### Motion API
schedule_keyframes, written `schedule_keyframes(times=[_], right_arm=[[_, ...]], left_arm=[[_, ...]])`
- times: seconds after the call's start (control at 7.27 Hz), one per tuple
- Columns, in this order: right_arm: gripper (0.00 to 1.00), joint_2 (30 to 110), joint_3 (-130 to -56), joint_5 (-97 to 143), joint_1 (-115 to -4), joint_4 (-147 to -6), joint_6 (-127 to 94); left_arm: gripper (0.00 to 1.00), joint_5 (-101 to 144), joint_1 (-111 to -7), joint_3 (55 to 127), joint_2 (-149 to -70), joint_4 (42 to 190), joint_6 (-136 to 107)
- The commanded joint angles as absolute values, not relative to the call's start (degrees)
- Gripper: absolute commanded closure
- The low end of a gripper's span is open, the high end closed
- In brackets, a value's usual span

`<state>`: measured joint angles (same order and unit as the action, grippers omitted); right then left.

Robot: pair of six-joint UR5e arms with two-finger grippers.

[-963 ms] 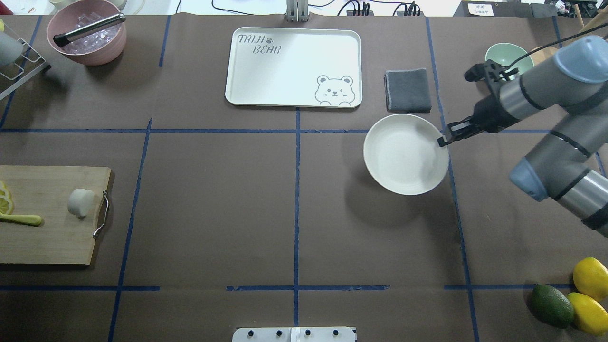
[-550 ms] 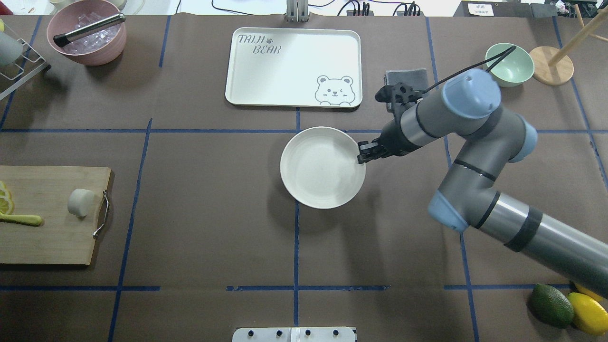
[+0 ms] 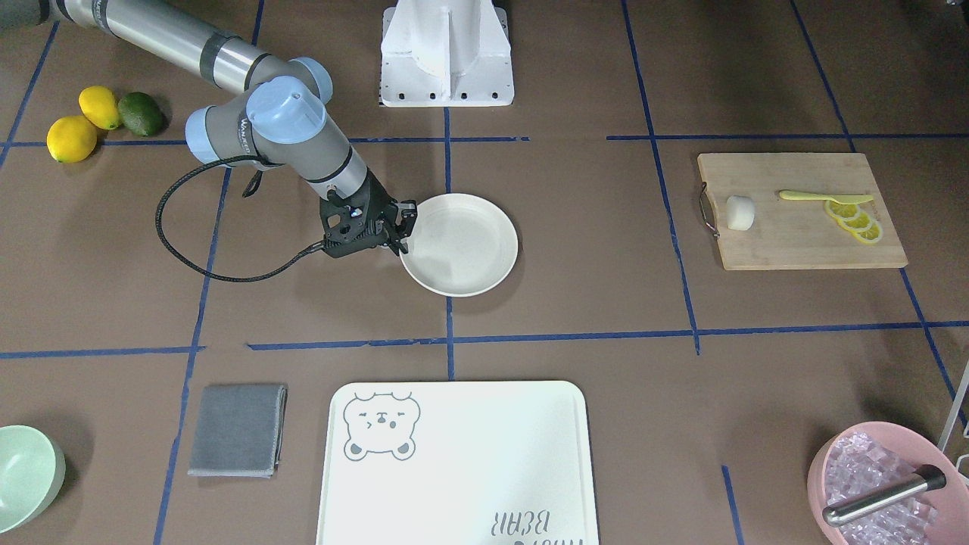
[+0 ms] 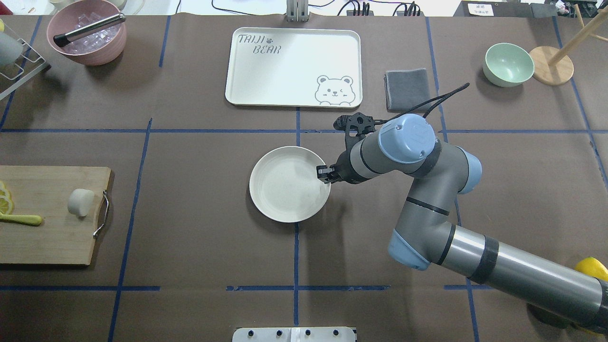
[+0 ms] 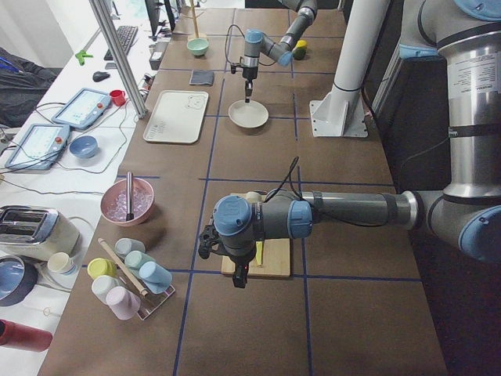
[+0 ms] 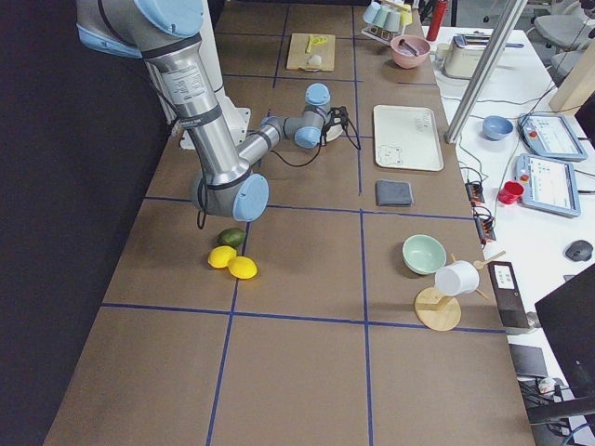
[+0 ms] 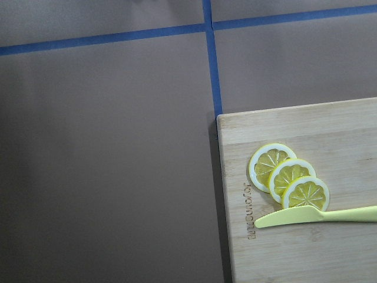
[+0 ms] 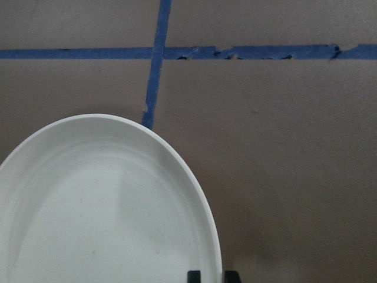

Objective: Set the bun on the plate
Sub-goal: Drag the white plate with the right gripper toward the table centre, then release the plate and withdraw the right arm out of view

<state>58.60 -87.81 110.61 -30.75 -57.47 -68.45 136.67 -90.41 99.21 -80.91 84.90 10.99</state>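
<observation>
Front view: the right gripper [image 3: 401, 227] is clamped on the rim of the empty plate [image 3: 473, 246]. The bun [image 3: 740, 213] lies well apart from the plate, on the board [image 3: 802, 242].

Overhead: the plate's [image 4: 285, 190] shadow leaves it unclear whether it rests on the table or hangs just off it.

Left side view: the left gripper [image 5: 239, 276] hangs near the board, far from the plate; I cannot tell if it is open or closed.

Left wrist: slices [image 7: 288, 177] and a knife [image 7: 318, 216] show, but no bun.

Right wrist: fingertips [image 8: 193, 276] straddle the plate's rim.

A one-edge pinch could let the plate tilt or slip. Going straight down, the left gripper would likely meet bare table just off the board. The smooth bun may roll when squeezed.
</observation>
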Motion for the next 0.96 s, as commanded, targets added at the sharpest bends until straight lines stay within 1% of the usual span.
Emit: schedule_keyframes(times=[0.0, 0.14, 0.41, 0.55, 0.69, 0.83], right_arm=[[0.0, 58.36, -87.71, 110.65, -30.67, -58.27, -70.64], [0.0, 58.27, -88.93, 112.48, -32.94, -62.62, -70.75], [0.0, 59.49, -94.2, 118.71, -40.91, -75.53, -66.22], [0.0, 61.42, -96.13, 119.96, -44.0, -79.33, -59.74], [0.0, 65.52, -100.07, 121.19, -47.17, -81.54, -52.11], [0.0, 68.79, -101.5, 123.2, -51.29, -84.09, -43.94]], left_arm=[[0.0, 136.67, -90.35, 99.14, -80.95, 84.9, 10.99], [0.0, 136.67, -90.35, 99.05, -80.95, 84.9, 10.99], [0.0, 136.58, -90.35, 99.66, -81.03, 84.9, 10.99], [0.0, 136.58, -90.35, 99.75, -81.56, 84.9, 10.99], [0.0, 136.5, -90.35, 99.76, -81.82, 84.9, 10.99], [0.0, 136.23, -90.35, 99.76, -81.91, 84.82, 10.99]])
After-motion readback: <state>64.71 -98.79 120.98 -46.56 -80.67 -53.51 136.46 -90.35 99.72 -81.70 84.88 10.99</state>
